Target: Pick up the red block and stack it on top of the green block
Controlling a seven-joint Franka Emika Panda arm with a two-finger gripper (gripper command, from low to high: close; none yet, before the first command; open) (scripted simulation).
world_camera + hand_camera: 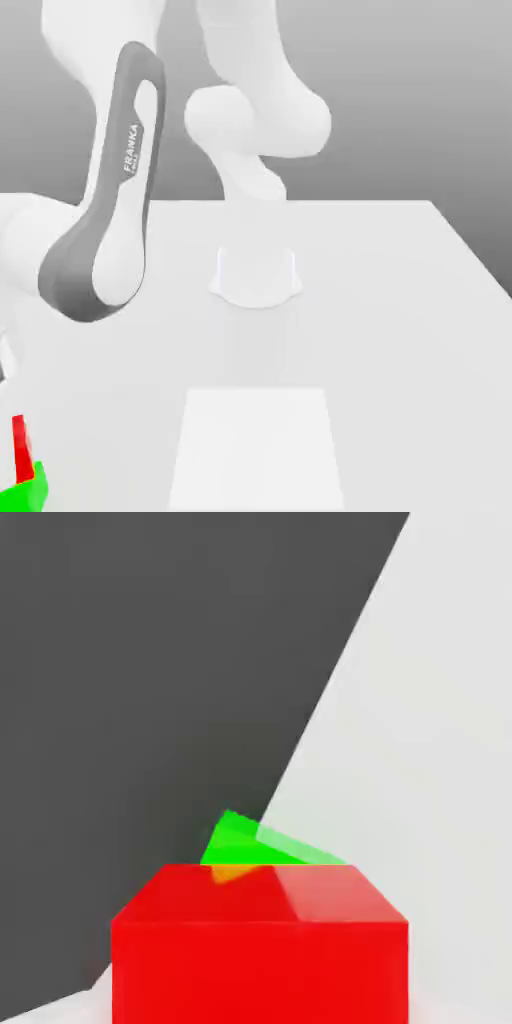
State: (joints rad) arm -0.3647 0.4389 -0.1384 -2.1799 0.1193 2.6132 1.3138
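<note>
bright red, the red block [260, 972] sat directly above the green block [28, 492], seemingly touching its top, though whether it rested squarely there i couldn't tell. in the hand view the green block lay partly hidden behind the red one, its edges turned at an angle to it. the white arm [120, 200] loomed above the green block, and the pale table [400, 330] spread out beside it. whether the gripper was wide, narrow or holding the red block, i couldn't tell.
</note>
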